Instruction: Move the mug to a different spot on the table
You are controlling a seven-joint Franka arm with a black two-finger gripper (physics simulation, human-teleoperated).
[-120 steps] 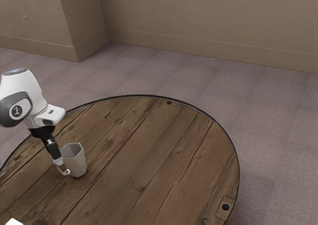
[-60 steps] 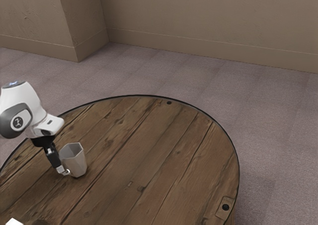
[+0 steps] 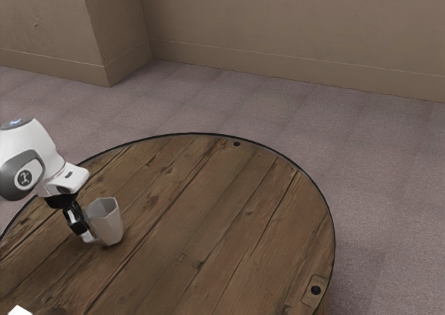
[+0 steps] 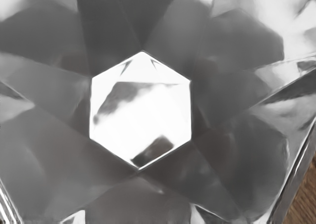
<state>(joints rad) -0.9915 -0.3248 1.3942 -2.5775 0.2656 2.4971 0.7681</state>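
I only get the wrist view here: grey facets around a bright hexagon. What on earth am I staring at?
Observer: You're looking down into a mug, a pale one with flat-sided walls.
Operator: Where does it stand?
Observer: On a round wooden table, near the table's edge at the exterior view's left.
Operator: And the robot's hand?
Observer: The gripper is right against the mug, on its side toward the exterior view's left.

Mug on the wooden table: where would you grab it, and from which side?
By its handle, from above. The mug has its mouth open upward and flat-sided walls, and the tool could pinch the handle, outside the mug, on the side toward the exterior view's left.
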